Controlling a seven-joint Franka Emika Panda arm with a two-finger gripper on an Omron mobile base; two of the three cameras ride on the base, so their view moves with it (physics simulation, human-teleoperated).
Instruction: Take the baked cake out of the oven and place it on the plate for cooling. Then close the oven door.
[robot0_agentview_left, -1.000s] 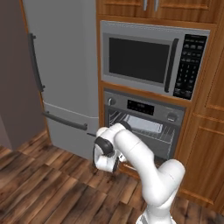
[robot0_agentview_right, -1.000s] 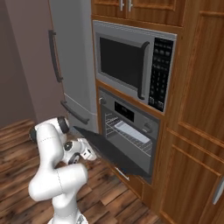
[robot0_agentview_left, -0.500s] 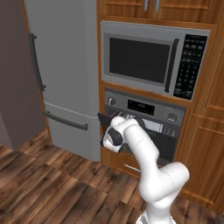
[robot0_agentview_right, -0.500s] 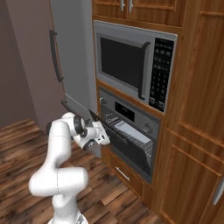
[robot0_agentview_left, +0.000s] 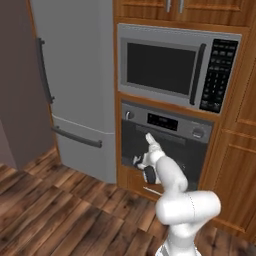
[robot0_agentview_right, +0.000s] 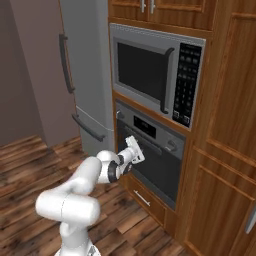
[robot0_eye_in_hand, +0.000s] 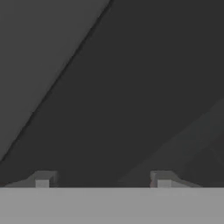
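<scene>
Since the earlier frame, oven door (robot0_agentview_left: 167, 150) is swung up shut; pincer (robot0_agentview_right: 135, 148) is seen spread wide, empty, pressed close against door front.

Both base views are rendered in even, moderate light with no clear source, and only faint, soft shading is cast on the wooden floor (robot0_agentview_left: 60, 210); no glare is seen on the oven door (robot0_agentview_left: 165, 150) ahead of the pincer (robot0_agentview_right: 134, 150). Edges are slightly soft and blocky throughout, without bending at the borders. The hand view is dim and only slightly soft, with dark grey surfaces crossed by a clear diagonal edge.
</scene>
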